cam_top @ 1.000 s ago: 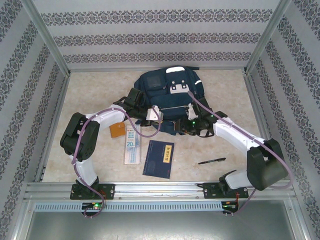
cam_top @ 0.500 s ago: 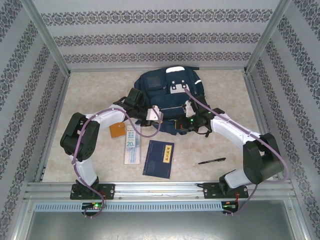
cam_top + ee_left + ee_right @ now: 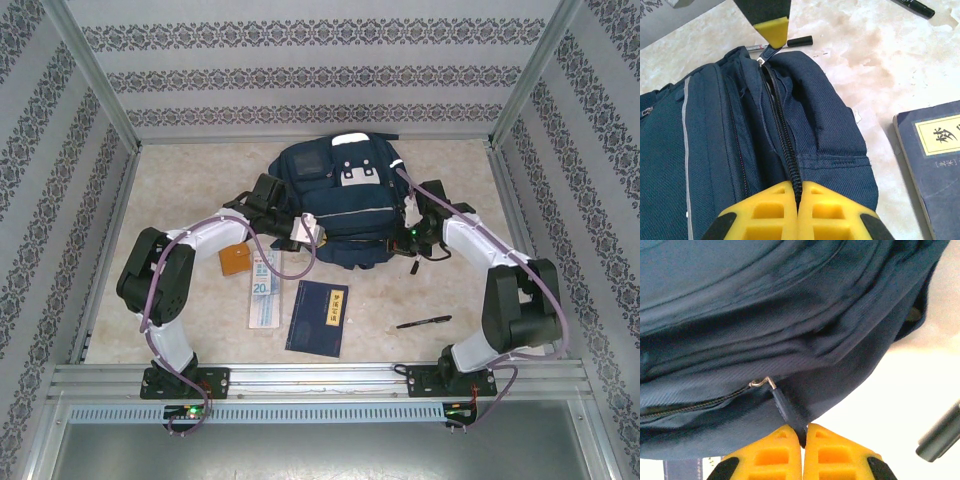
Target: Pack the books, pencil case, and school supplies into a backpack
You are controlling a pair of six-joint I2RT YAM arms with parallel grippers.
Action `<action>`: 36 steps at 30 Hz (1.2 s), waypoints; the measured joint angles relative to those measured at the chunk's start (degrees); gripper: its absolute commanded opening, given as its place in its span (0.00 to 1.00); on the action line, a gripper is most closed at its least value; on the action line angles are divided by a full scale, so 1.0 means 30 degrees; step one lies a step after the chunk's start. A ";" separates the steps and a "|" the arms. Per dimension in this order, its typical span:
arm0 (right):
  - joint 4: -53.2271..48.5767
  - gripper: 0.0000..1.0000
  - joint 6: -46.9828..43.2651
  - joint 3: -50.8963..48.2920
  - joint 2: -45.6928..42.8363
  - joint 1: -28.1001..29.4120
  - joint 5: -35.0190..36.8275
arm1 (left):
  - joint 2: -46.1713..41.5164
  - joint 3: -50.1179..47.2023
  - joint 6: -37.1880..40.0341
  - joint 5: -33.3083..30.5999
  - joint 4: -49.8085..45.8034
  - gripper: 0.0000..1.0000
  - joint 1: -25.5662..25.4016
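**Then: both grippers closed on the backpack's zipper line**

Compared with one second before, the right gripper (image 3: pixel 803 432) had swung from the near middle of the backpack (image 3: pixel 340 195) round to its right side. Its jaws, apart then, had come together. The left gripper (image 3: pixel 797 189) had kept its place and its grip.

Right wrist view: the fingers were pressed together on the dark zipper pull (image 3: pixel 787 410). The backpack's folds lay directly ahead of them, and the zipper (image 3: pixel 690 408) ran off to their left.

Left wrist view: the fingers were pinched shut on the backpack's fabric at the zipper. Its teeth ran straight ahead from the fingertips to the pull, where one yellow finger of the right gripper met it. The navy booklet (image 3: pixel 935 165) lay flat on the table (image 3: pixel 865 60) to the right of the fingers. The black pen (image 3: pixel 915 6) lay far ahead and to the right.

Overhead view added: the pencil case (image 3: pixel 264 288) and the orange piece (image 3: pixel 236 261) lay just beside each other on the near side of the left fingers, apart from the backpack.
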 measured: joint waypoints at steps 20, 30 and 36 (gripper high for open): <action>0.0175 0.00 -0.5304 0.1355 -0.1486 0.2353 -0.2448 | -0.0262 0.1996 0.0794 -0.1887 -0.3249 0.69 0.0080; -0.0124 0.00 -0.5428 0.1909 -0.1690 0.2550 -0.2878 | 0.0117 0.2368 -0.0911 -0.1967 -0.2659 0.68 -0.0794; -0.0219 0.00 -0.5340 0.1996 -0.1698 0.2586 -0.3031 | 0.0189 0.2237 -0.2769 -0.3220 -0.1370 0.61 -0.0809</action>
